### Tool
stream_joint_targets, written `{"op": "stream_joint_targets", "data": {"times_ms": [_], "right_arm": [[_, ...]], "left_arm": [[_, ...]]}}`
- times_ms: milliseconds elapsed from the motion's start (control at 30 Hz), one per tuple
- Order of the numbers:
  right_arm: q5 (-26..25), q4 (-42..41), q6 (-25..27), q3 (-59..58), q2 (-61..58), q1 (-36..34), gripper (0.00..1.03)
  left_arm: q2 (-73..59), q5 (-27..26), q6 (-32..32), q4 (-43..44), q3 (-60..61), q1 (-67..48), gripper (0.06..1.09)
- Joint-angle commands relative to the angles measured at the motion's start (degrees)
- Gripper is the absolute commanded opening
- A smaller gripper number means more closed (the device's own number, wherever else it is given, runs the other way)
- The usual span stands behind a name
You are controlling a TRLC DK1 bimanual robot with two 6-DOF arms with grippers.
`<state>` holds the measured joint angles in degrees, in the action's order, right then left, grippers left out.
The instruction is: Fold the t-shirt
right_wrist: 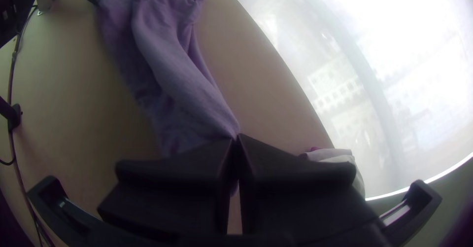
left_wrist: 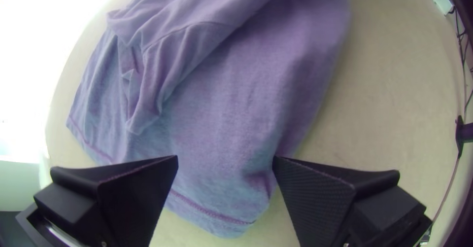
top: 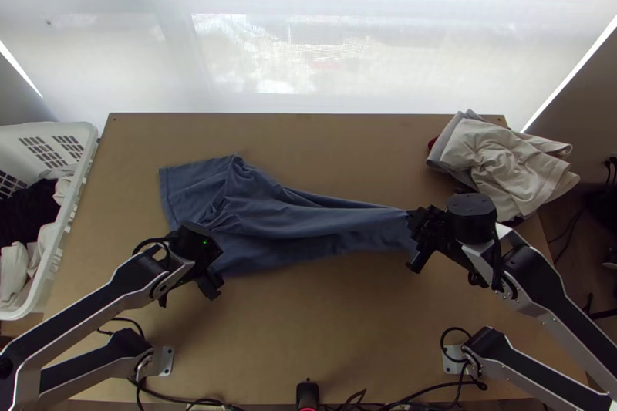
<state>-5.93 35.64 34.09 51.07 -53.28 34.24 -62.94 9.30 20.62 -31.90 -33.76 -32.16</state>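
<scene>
Top view: looks like the t-shirt [top: 332,230] lying rumpled across the tabletop [top: 308,334], long axis roughly along the far edge, narrow end toward the right edge.

Left wrist view: hem corner [left_wrist: 241,207] between the left gripper's [left_wrist: 225,159] wide-apart fingers, so probably grab there.

Right wrist view: narrow end pinched in the right gripper [right_wrist: 236,137].

T-shirt [top: 308,226] – matt cloth, table [top: 324,318] – smooth wood

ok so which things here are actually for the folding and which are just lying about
For the folding:
- blue t-shirt, partly bunched
- left gripper, open over the shirt
- right gripper, shut on the shirt's end

Just lying about:
- pale clothes heaped at the table's far right
- white basket of laundry on the left
</scene>
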Motion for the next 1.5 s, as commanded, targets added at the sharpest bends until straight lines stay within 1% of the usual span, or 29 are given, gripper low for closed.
{"op": "stream_joint_targets", "data": {"times_ms": [0, 33, 67, 200, 300, 333, 500, 600, 700, 767, 867, 1067, 1133, 1200, 1233, 1267, 1300, 1333, 1367, 1400, 1467], "right_arm": [[0.05, 0.05, -0.16, 0.08, -0.16, -0.40, 0.03], [0.05, 0.05, -0.16, 0.08, -0.16, -0.49, 0.03], [0.05, 0.05, -0.16, 0.08, -0.16, -0.49, 0.03], [0.05, 0.05, -0.25, 0.08, -0.16, -0.58, 0.03], [0.05, 0.05, -0.25, 0.17, -0.16, -0.84, 0.03], [0.05, 0.05, -0.25, 0.17, -0.16, -0.84, 0.03], [0.05, -0.13, -0.42, 0.00, -0.25, -1.02, 0.03], [0.05, -0.48, -0.34, -0.09, -0.34, -1.02, 0.03], [0.05, -0.66, -0.34, -0.36, -0.34, -1.19, 0.03], [0.05, -0.66, -0.42, -0.53, -0.34, -1.37, 0.03], [0.05, -0.57, -0.51, -0.80, -0.25, -1.81, 0.03], [0.05, -0.04, -0.78, -1.23, 0.10, -2.33, 0.03], [0.13, -0.04, -1.04, -1.59, 0.10, -2.33, 0.03], [0.13, -0.04, -1.21, -2.03, 0.10, -2.33, 0.03], [0.13, -0.04, -1.30, -2.11, 0.01, -2.33, 0.03], [0.13, -0.04, -1.39, -2.29, 0.01, -2.33, 0.03], [0.13, -0.04, -1.39, -2.47, 0.01, -2.33, 0.03], [0.13, -0.04, -1.39, -2.55, -0.07, -2.33, 0.03], [0.13, -0.04, -1.39, -2.64, -0.07, -2.33, 0.03], [0.13, -0.04, -1.39, -2.73, -0.07, -2.33, 0.03], [0.13, -0.04, -1.39, -2.99, -0.16, -2.33, 0.03]], "left_arm": [[-4.74, 0.72, 0.12, 2.11, -0.08, -0.09, 0.81], [-5.35, 0.72, 0.12, 2.37, -0.08, -0.09, 0.77], [-6.06, 0.72, 0.21, 2.63, -0.08, -0.09, 0.70], [-7.46, -0.16, 0.21, 3.51, -0.52, -0.01, 0.34], [-7.46, -0.16, 0.21, 3.42, -1.84, 0.08, 0.12], [-7.02, -0.16, 0.21, 2.98, -2.80, 0.08, 0.09], [-3.33, -0.25, 0.30, -2.99, -11.95, 1.31, 0.09], [-2.89, -0.51, 1.88, -6.60, -18.62, 2.19, 0.09], [-3.33, -1.92, 4.95, -7.30, -23.46, 3.51, 0.09], [-5.71, -2.01, 5.92, -5.98, -25.92, 4.56, 0.09], [-11.77, -2.09, 6.45, -0.09, -28.12, 6.41, 0.09], [-25.22, -1.65, 5.83, 17.40, -33.04, 8.17, 0.09], [-30.75, -0.42, 5.75, 21.09, -35.68, 8.17, 0.09], [-36.20, 2.13, 5.83, 24.69, -38.75, 8.08, 0.10], [-39.02, 3.97, 5.83, 26.19, -40.33, 7.99, 0.15], [-41.83, 5.99, 5.83, 26.98, -42.18, 7.90, 0.29], [-44.38, 7.84, 5.75, 27.42, -43.94, 7.82, 0.44], [-46.66, 9.51, 5.66, 28.03, -45.43, 7.73, 0.62], [-48.86, 11.44, 5.48, 28.12, -47.01, 7.55, 0.88], [-50.79, 13.20, 5.39, 28.03, -48.33, 7.29, 1.03], [-52.29, 13.73, 5.31, 27.59, -49.47, 6.94, 1.03]]}}
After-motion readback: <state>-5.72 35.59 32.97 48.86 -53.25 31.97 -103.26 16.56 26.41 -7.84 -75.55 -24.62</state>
